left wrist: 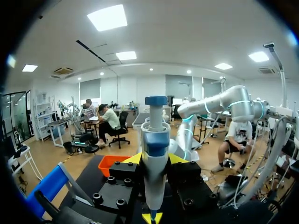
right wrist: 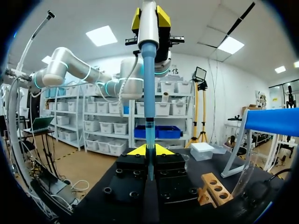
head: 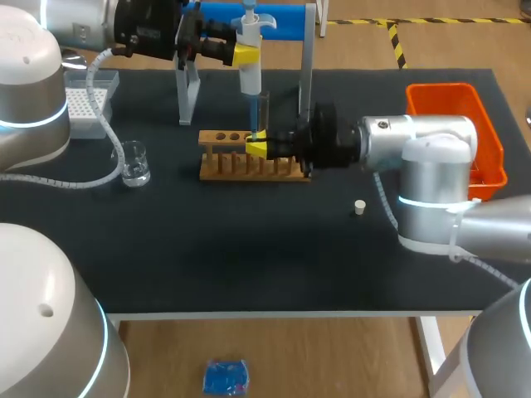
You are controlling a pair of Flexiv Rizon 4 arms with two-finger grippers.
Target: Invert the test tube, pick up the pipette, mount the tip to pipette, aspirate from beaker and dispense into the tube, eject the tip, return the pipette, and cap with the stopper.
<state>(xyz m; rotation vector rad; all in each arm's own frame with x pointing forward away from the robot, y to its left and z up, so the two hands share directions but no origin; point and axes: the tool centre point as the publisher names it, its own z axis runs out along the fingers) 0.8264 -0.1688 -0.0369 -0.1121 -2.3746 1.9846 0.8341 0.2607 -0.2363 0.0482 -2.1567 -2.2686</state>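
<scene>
My left gripper (head: 246,55) is shut on the white and blue pipette (head: 250,58), holding it upright over the rack. In the left wrist view the pipette (left wrist: 154,158) stands between the yellow fingers (left wrist: 134,159). Its blue end (right wrist: 148,88) points down into the mouth of the clear pipette tip (right wrist: 150,140). My right gripper (head: 257,148) is shut on the pipette tip (head: 264,112), upright just above the wooden rack (head: 274,166). The glass beaker (head: 134,163) stands left of the rack. A small white stopper (head: 359,207) lies on the mat under my right arm.
A white tip box (head: 83,101) sits at the back left. The pipette stand (head: 305,66) with its blue top rises behind the rack. An orange bin (head: 465,104) stands at the right edge, partly behind my right arm.
</scene>
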